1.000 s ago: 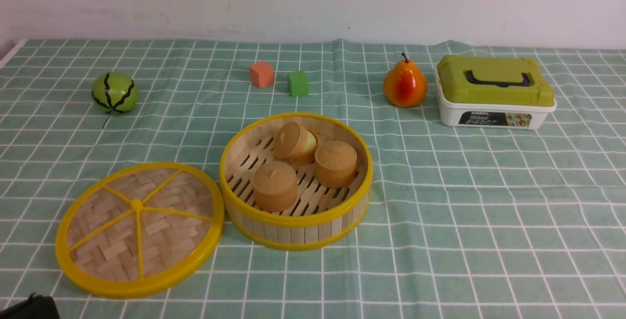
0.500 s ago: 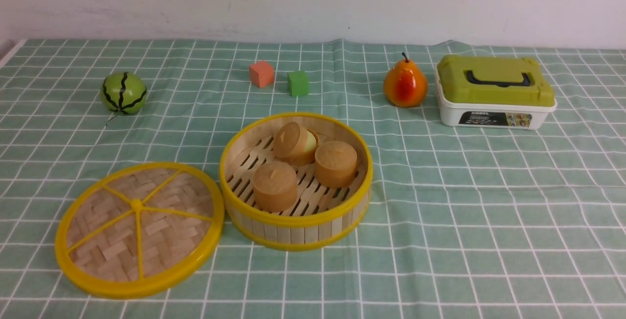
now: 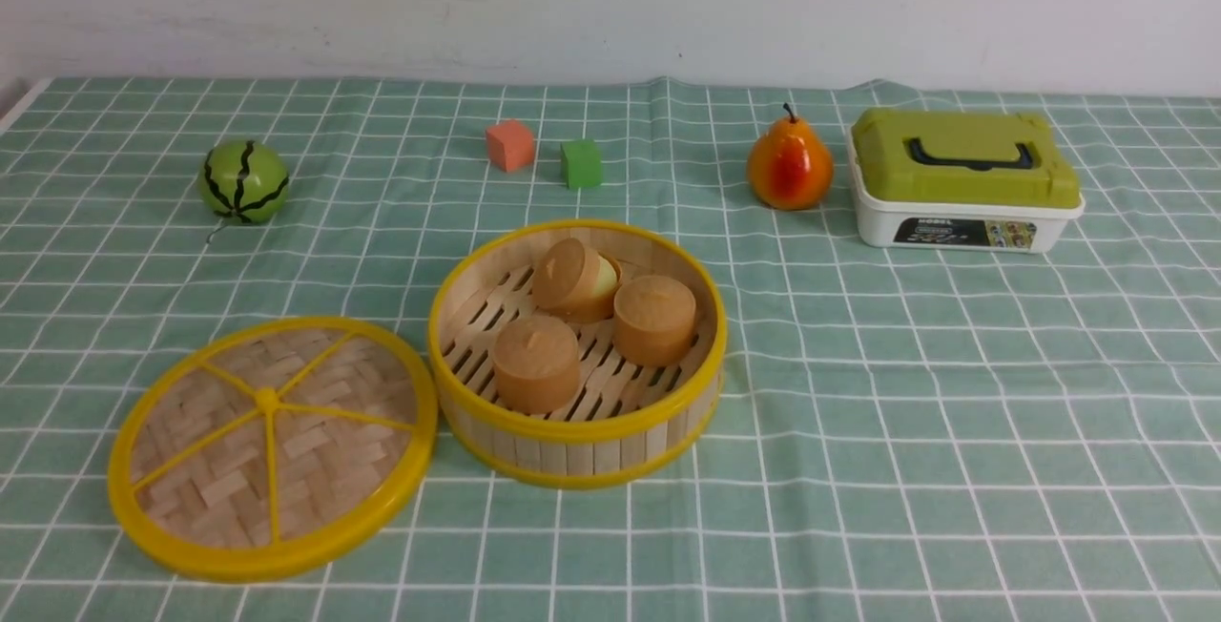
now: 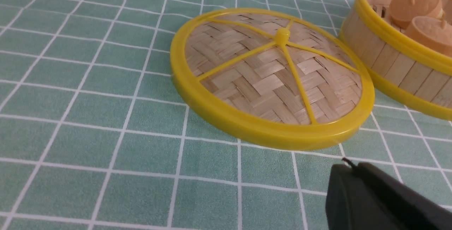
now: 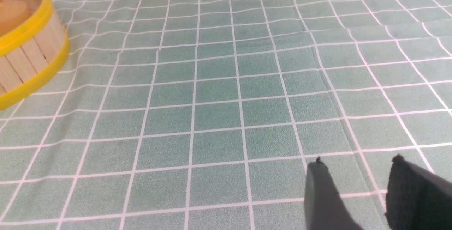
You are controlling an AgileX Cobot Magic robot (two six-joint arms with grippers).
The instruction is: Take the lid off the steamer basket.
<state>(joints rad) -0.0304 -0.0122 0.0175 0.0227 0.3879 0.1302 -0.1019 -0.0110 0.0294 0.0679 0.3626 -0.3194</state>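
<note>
The lid [image 3: 272,450], a woven-bamboo disc with a yellow rim and spokes, lies on the checked cloth left of the steamer basket [image 3: 572,455], with its edge against the basket wall. The basket stands open and holds three brown round buns [image 3: 536,362]. Neither gripper shows in the front view. In the left wrist view my left gripper [image 4: 353,168] is shut and empty, just short of the near rim of the lid [image 4: 272,78], with the basket [image 4: 388,64] beyond. In the right wrist view my right gripper [image 5: 358,163] is open and empty over bare cloth, far from the basket [image 5: 31,52].
A green striped ball [image 3: 243,181] lies at the back left. An orange cube [image 3: 510,145] and a green cube [image 3: 581,163] sit behind the basket. A pear [image 3: 790,167] and a white box with an olive lid [image 3: 963,183] stand at the back right.
The green striped ball has rolled a little to the right. A dark arm part at the bottom left corner of the front view has gone out of view. Lid and basket have not moved.
</note>
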